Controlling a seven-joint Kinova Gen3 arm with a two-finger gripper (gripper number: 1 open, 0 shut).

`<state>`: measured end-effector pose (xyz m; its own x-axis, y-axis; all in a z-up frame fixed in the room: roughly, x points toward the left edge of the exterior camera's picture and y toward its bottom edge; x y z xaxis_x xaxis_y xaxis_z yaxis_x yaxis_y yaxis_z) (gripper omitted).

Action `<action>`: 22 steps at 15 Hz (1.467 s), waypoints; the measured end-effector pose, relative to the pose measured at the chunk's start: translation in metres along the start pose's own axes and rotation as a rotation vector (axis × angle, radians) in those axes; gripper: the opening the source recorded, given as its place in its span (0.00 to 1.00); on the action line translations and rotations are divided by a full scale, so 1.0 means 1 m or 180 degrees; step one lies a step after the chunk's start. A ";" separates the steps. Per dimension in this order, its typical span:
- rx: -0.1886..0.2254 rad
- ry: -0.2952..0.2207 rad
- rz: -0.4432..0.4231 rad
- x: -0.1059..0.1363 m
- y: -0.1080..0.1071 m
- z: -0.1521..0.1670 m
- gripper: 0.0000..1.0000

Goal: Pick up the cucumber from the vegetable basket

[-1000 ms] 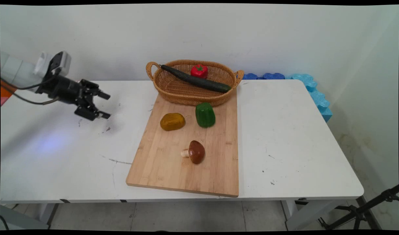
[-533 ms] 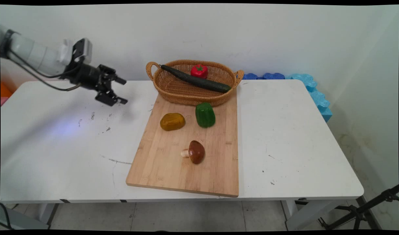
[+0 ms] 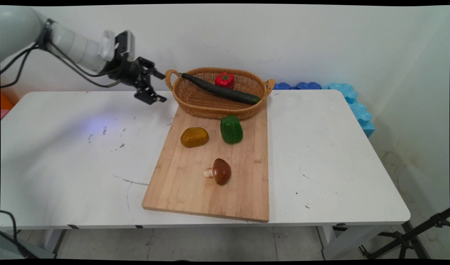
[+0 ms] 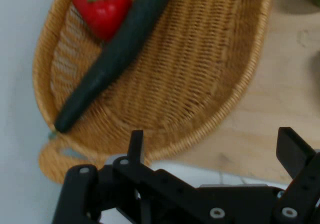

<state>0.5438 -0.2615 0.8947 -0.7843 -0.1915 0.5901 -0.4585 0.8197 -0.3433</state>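
While spread and empty, end effector just beside wicker basket's left handle.

Our white arm comes in from the upper left and stretches to the right, with a slight slope downward toward its end. Black cables hang loosely under it. At the wrist we carry a small camera block. Our black pincer points to the right, raised above the tabletop. Its two fingers stand well apart, one higher and one lower, and nothing is between them.
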 end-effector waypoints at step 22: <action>0.0159 -0.0383 0.1133 0.068 -0.054 0.138 1.00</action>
<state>0.4574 -0.3930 0.8525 -0.9402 0.0362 0.3386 -0.1660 0.8196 -0.5484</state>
